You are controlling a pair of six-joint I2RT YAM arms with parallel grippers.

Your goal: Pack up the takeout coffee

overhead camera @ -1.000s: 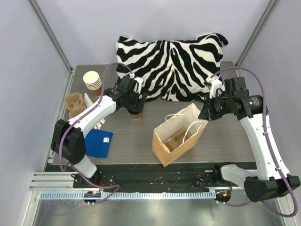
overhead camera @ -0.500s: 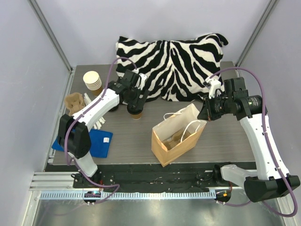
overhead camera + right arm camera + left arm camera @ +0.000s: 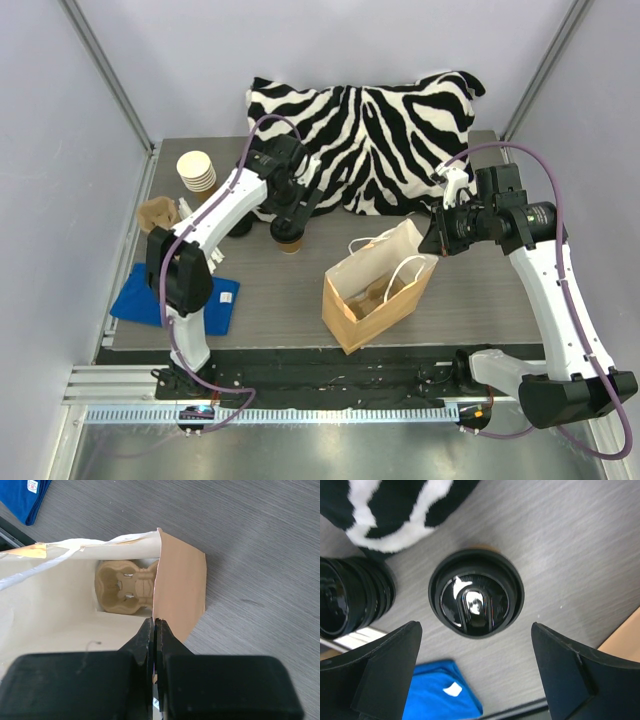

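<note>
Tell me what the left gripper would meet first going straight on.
The coffee, lid first: the left gripper points straight down at it, open, so its fingers would probably straddle it. Depth is unclear.

Table (image 3: 290, 290): grey wood-grain top.
Back: zebra pillow (image 3: 390, 130); paper cup stack (image 3: 197, 170) at left.
Middle: takeout coffee (image 3: 476, 593), upright, just beside black lid stack (image 3: 350, 600).
Front: paper bag (image 3: 352, 310), open; blue cloth (image 3: 140, 300) at left edge.
</note>
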